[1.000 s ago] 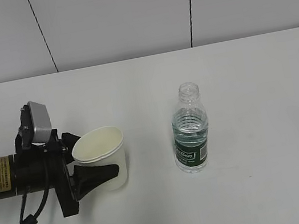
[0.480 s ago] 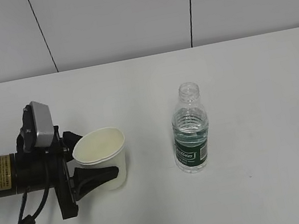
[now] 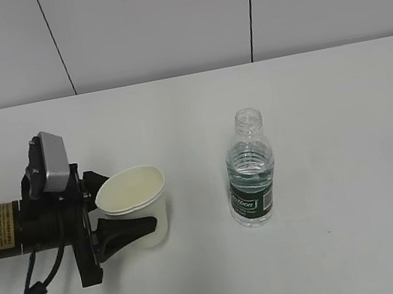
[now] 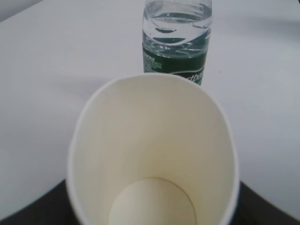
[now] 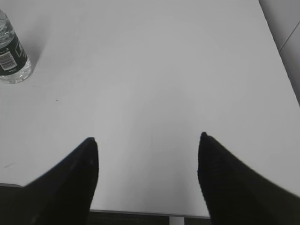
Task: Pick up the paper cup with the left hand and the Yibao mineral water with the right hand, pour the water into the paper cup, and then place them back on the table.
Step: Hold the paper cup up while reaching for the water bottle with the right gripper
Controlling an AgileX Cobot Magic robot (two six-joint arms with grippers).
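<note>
**Cup gripped, bottle untouched**

Barely anything has shifted over the last second: the left hand [image 3: 122, 222] has settled a touch, and the paper cup [image 3: 138, 207] it holds sits slightly more level than it did. Its black fingers are clamped on the cup's sides, squeezing the rim into an oval, as the left wrist view shows from above the empty, cream-coloured inside. From these views I cannot tell whether the cup's base is touching the table [image 3: 324, 94] or raised just above it.

Standing upright and uncapped to the cup's right, clear of it, is the Yibao mineral water [image 3: 249, 169], partly filled, with nothing touching it.

Over bare tabletop hangs the right hand [image 5: 146, 140], well apart from the bottle, its fingers spread wide with nothing between them; it is outside the exterior view.

By my reading, only the first grasp is made. Picking up the bottle, pouring, and setting both down are all still to do.
</note>
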